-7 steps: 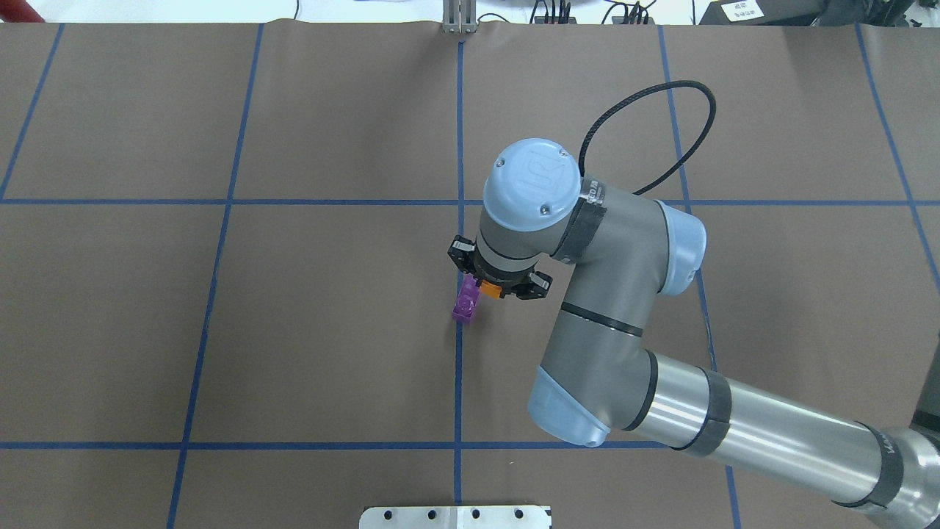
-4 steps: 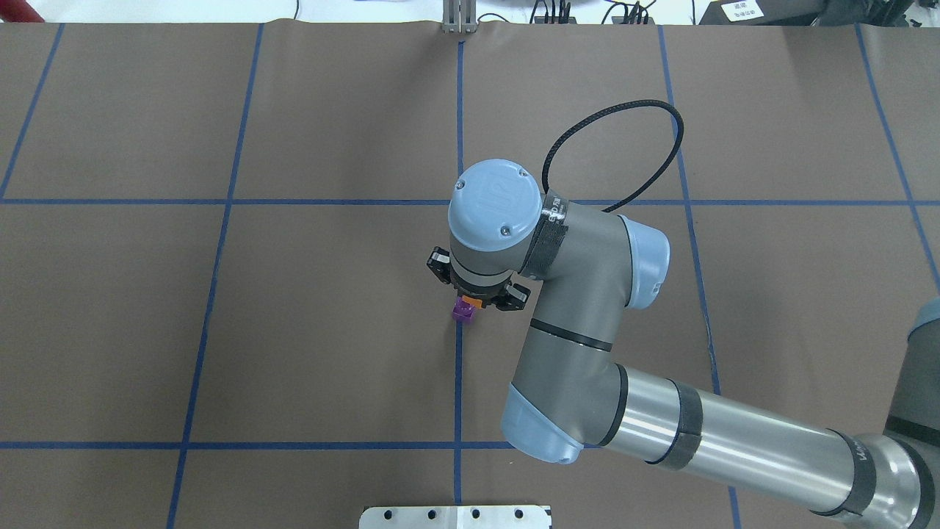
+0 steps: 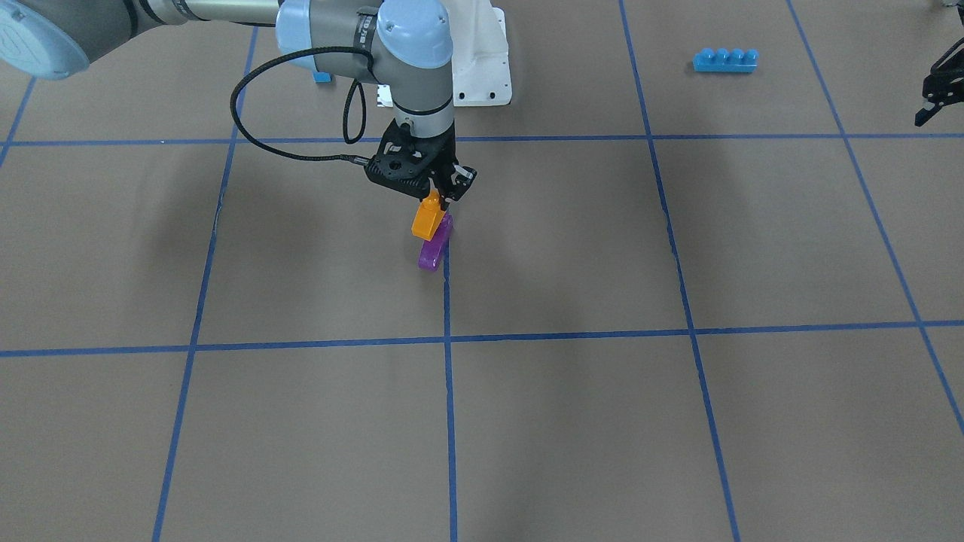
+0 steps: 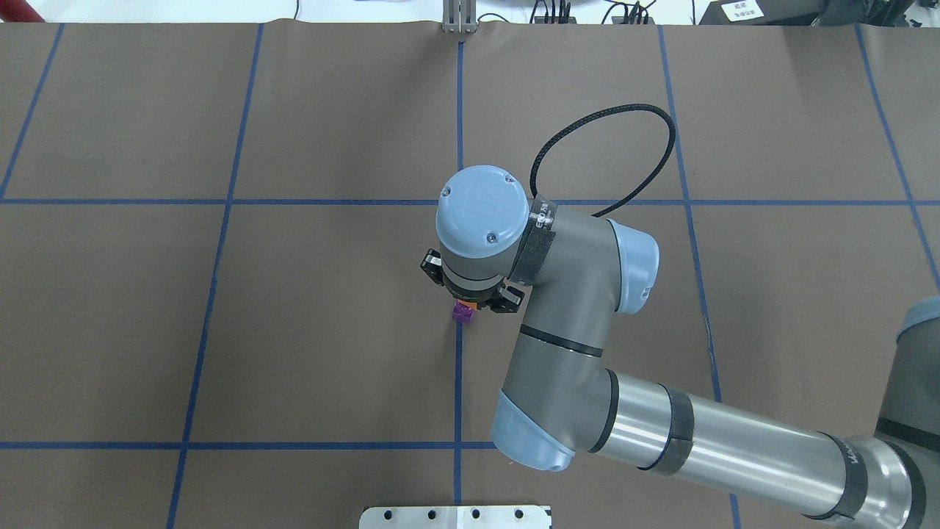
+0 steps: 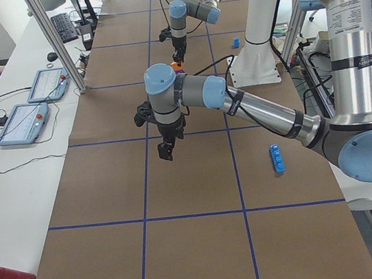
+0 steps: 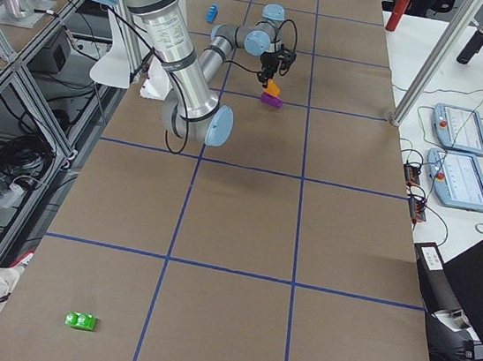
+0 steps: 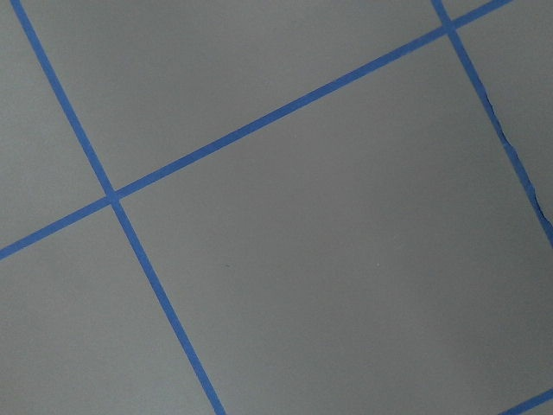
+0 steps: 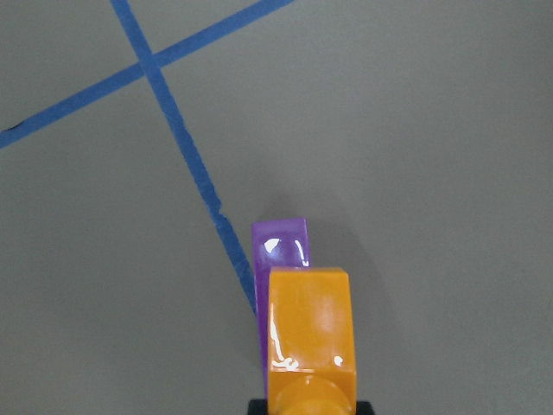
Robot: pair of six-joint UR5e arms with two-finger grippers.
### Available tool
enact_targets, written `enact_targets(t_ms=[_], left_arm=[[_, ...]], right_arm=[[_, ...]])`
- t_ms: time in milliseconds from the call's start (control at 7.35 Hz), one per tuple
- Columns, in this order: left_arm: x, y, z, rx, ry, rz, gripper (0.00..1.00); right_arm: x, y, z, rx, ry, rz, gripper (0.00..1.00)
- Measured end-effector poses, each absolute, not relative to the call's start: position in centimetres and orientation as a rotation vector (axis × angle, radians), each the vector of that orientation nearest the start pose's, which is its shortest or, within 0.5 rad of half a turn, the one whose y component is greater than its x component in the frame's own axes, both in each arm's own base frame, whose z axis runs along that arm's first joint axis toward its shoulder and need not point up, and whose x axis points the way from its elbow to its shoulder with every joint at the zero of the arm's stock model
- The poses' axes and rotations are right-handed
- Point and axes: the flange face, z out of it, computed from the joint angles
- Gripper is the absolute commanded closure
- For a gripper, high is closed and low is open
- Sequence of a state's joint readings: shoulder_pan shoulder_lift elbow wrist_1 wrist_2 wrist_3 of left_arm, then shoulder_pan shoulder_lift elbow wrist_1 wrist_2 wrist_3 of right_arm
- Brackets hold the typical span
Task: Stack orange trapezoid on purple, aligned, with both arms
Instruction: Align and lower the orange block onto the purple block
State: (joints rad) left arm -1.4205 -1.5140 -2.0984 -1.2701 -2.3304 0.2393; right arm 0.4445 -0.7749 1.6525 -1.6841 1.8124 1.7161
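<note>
My right gripper point(image 3: 435, 197) is shut on the orange trapezoid point(image 3: 426, 220) and holds it by its stud end, tilted, just above the purple block point(image 3: 434, 246). The purple block lies on the table beside a blue tape line. In the right wrist view the orange trapezoid point(image 8: 309, 333) covers the near part of the purple block point(image 8: 279, 246). In the overhead view only slivers of orange point(image 4: 475, 303) and purple point(image 4: 462, 314) show under the wrist. My left gripper point(image 3: 932, 94) hangs over the table, far off; it is wide open.
A long blue four-stud brick point(image 3: 725, 59) lies near the robot's left side. A small blue block point(image 3: 322, 77) sits by the white pedestal point(image 3: 482, 60). A green block point(image 6: 80, 321) lies far off on the right. Blue tape lines grid the brown table.
My right arm has moved left with the orange trapezoid. It now hangs over the purple block and hides most of it in the overhead view.
</note>
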Motion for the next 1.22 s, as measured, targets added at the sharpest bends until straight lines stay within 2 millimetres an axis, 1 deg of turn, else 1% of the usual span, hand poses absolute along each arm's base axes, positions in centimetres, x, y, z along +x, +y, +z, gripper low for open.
enact_targets(t_ms=[408, 1225], left_arm=[[0.13, -44.10, 46.45, 0.194, 0.756, 0.433, 0.00], [0.18, -44.14, 46.59, 0.191, 0.755, 0.434, 0.00]], right_arm=[[-58.54, -39.55, 16.11, -0.106, -0.783, 0.466, 1.00], [-58.97, -39.19, 16.02, -0.099, -0.781, 0.462, 1.00]])
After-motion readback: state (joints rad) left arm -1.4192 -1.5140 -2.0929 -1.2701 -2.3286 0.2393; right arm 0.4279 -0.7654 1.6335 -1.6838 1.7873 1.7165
